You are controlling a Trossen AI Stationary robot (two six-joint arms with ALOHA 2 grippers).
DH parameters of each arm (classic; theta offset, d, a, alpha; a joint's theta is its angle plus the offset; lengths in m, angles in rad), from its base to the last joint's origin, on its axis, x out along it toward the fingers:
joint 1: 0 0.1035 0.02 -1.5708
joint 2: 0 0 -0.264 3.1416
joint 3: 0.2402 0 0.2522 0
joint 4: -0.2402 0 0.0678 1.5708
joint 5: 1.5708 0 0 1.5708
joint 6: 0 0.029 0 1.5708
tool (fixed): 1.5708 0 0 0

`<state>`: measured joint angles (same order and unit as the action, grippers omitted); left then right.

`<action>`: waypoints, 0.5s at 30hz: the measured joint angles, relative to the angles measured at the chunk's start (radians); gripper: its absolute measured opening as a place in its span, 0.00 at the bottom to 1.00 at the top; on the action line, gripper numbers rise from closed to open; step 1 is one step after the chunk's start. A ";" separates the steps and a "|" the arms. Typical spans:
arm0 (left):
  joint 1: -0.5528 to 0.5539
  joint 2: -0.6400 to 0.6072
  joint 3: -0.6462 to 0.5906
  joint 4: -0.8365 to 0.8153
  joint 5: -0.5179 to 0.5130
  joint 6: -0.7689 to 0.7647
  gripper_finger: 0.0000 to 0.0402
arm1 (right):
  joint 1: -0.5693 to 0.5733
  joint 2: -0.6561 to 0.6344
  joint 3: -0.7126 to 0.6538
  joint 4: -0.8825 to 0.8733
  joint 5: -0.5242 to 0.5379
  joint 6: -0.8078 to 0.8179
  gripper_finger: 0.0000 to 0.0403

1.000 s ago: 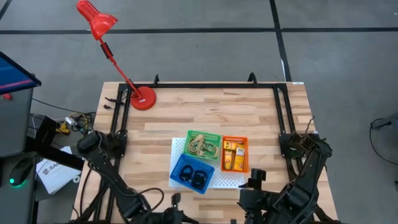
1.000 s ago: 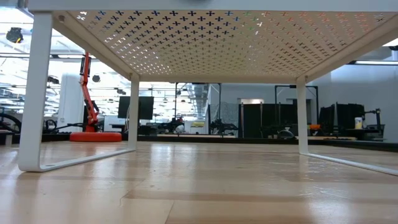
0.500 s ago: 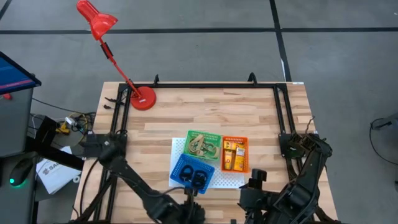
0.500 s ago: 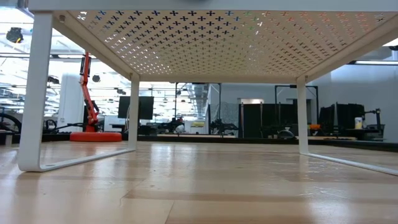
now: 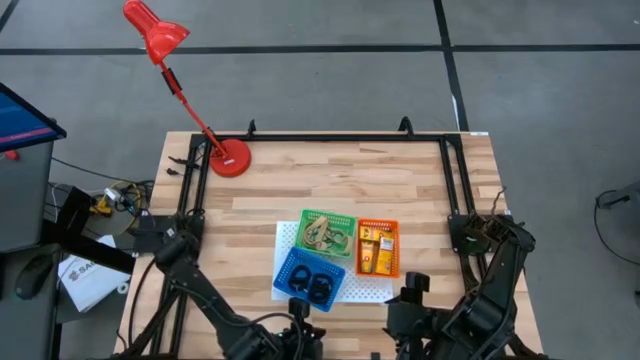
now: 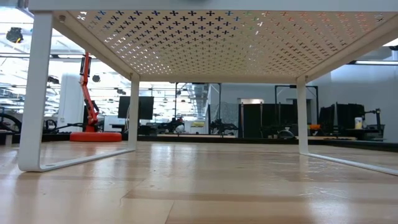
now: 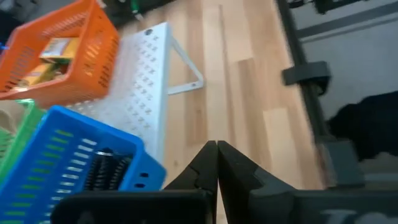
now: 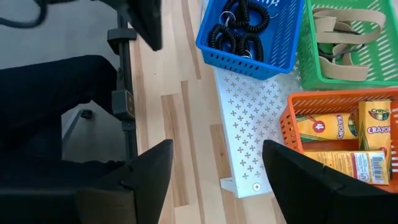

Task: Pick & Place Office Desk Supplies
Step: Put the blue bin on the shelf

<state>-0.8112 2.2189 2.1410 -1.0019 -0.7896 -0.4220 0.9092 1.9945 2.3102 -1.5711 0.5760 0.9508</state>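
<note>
Three small trays stand on the white perforated board (image 5: 366, 291). The blue tray (image 5: 309, 279) holds black coiled loops (image 8: 244, 28), the green tray (image 5: 326, 232) tan rubber bands (image 8: 339, 28), and the orange tray (image 5: 377, 247) yellow-orange crayon boxes (image 8: 348, 134). My left gripper (image 7: 216, 152) is shut and holds nothing; it hovers over bare wood at the table's near edge, just near of the blue tray (image 7: 74, 158). My right gripper (image 8: 214, 168) stands open and holds nothing, above the near edge beside the board's near right corner (image 8: 239, 183).
A red desk lamp (image 5: 229, 158) stands on its round base at the table's far left. The low view looks under the raised board (image 6: 205, 43), between its white legs (image 6: 34, 93). Bare wood lies far of the trays and on both sides.
My left gripper has come down a little and moved slightly farther in toward the blue tray, rolling at the wrist and staying shut. The trays have not moved.
</note>
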 joint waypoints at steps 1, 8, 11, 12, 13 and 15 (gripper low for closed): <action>0.001 0.002 0.000 -0.008 -0.014 0.000 0.00 | 0.000 0.000 0.000 0.000 0.000 0.000 0.61; 0.001 0.002 -0.001 -0.030 -0.080 -0.001 0.00 | 0.000 0.000 0.000 0.000 0.000 0.000 0.61; 0.009 0.004 -0.001 -0.051 -0.079 -0.006 0.00 | 0.000 0.000 0.000 0.000 0.000 0.000 0.61; 0.012 0.009 -0.001 -0.053 -0.078 -0.007 0.00 | 0.000 0.000 0.000 0.000 0.000 0.000 0.61; 0.016 0.015 0.000 -0.053 -0.078 -0.006 0.00 | 0.000 0.000 0.000 0.000 -0.001 0.000 0.61; 0.023 0.028 -0.001 -0.061 -0.077 -0.004 0.00 | 0.000 0.000 0.000 0.000 -0.001 0.000 0.61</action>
<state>-0.7881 2.2469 2.1399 -1.0633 -0.8661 -0.4259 0.9096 1.9945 2.3104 -1.5707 0.5755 0.9508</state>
